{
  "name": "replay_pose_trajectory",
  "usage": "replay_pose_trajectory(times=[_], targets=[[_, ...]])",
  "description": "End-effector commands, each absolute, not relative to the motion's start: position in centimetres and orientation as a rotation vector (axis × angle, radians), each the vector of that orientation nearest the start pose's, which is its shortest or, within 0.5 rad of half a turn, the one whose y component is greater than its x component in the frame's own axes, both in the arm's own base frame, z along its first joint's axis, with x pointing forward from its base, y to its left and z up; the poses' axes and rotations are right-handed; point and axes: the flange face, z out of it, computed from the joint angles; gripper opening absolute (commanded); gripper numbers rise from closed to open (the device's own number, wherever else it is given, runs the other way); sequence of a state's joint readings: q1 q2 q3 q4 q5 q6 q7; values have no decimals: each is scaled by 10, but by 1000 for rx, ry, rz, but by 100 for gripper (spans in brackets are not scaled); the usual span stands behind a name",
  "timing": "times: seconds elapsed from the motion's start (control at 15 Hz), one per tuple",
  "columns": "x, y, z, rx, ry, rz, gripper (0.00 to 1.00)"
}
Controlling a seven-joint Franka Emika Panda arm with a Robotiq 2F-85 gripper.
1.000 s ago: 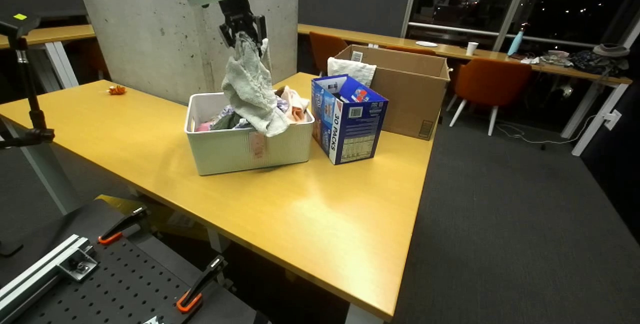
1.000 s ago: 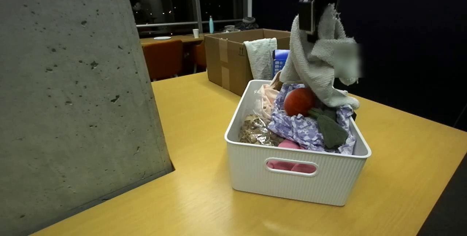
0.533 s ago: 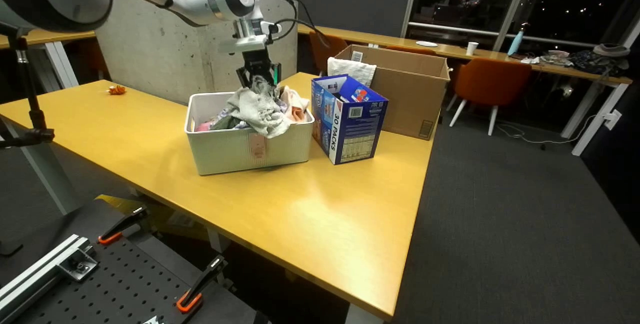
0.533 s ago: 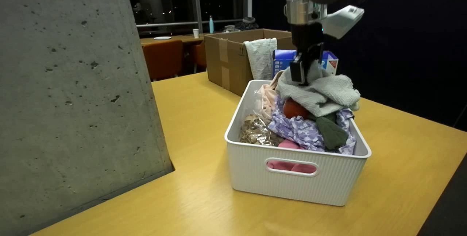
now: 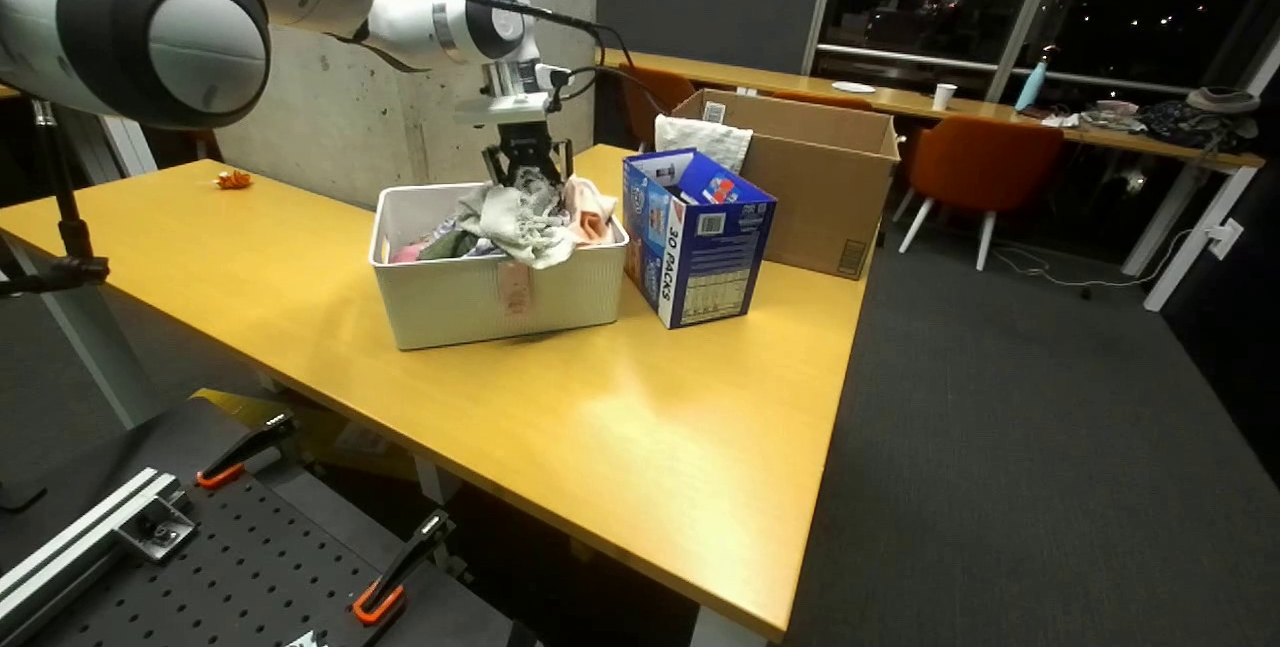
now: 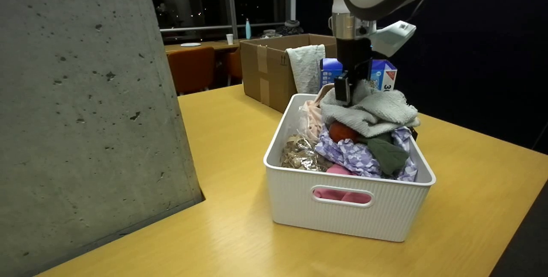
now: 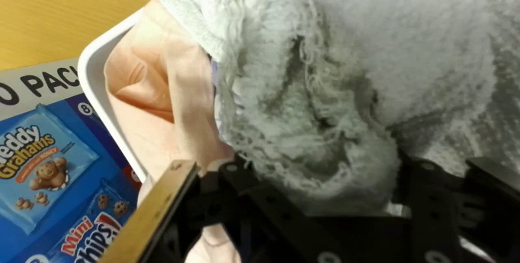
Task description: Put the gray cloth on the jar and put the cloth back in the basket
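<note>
A soft, pale gray terry cloth [image 6: 376, 105] is lying crumpled on top of the heap in the white ribbed plastic basket [image 6: 299, 200], one fold lapping the rim along a long side. Your black two-fingered gripper [image 5: 532, 173] is hovering right at it with the jaws standing wide apart; in the wrist view a frayed tuft is bulging up between them and neither side seems to be pinching it. You are probably finishing the put-back step; no jar is showing in any view, so you cannot be checking that half.

You are likely dealing with something light, limp and hard to damage, its rough pile giving good friction. The loose threads are the likelier nuisance, catching on the finger linkage when you are lifting clear. If you are regripping, you should be aiming for that raised tuft, gathering several layers at once rather than a single edge. You should also be staying shallow: the crumpled lavender-and-white patterned material [image 6: 353, 157] and the smooth peach fabric [image 7: 189, 92] are lying close by and could be getting nipped too.
</note>
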State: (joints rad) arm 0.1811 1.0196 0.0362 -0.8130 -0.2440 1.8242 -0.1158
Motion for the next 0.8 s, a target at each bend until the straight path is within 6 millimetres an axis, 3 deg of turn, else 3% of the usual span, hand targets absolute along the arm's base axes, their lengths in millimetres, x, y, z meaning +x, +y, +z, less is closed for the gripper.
replay_pose_trajectory(times=[0.0, 0.33, 0.73], targets=[[775, 143, 345, -3265, -617, -74, 100], [758, 112, 385, -3232, -480, -141, 100], [736, 59, 390, -3151, -333, -276, 100]])
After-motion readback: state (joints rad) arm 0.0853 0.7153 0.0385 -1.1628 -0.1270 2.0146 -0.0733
